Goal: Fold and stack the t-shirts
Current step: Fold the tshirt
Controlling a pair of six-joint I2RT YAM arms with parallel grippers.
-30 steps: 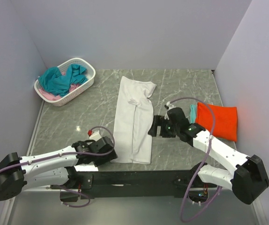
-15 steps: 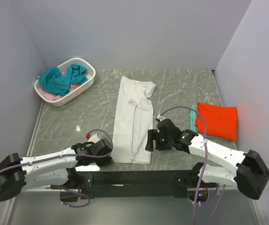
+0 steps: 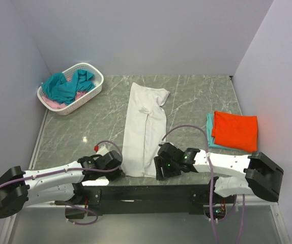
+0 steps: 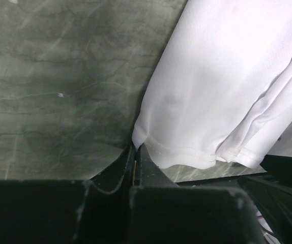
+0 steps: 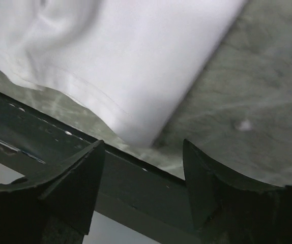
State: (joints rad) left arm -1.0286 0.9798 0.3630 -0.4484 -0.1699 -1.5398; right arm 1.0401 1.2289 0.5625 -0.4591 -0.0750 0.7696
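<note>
A white t-shirt, folded into a long strip, lies down the middle of the table. My left gripper is at its near left hem corner. In the left wrist view that gripper is shut, with the white t-shirt corner pinched between the tips. My right gripper sits at the near right corner. In the right wrist view it is open, and the white t-shirt corner lies just beyond the fingertips, touching neither.
A folded orange-red t-shirt lies on a teal one at the right. A white basket at the back left holds teal t-shirts and a pink one. The table's dark near edge runs right under both grippers.
My left gripper has closed on the shirt's near left corner. My right gripper has travelled from beside the shirt's middle down to its near right corner, and its jaws have narrowed somewhat.
</note>
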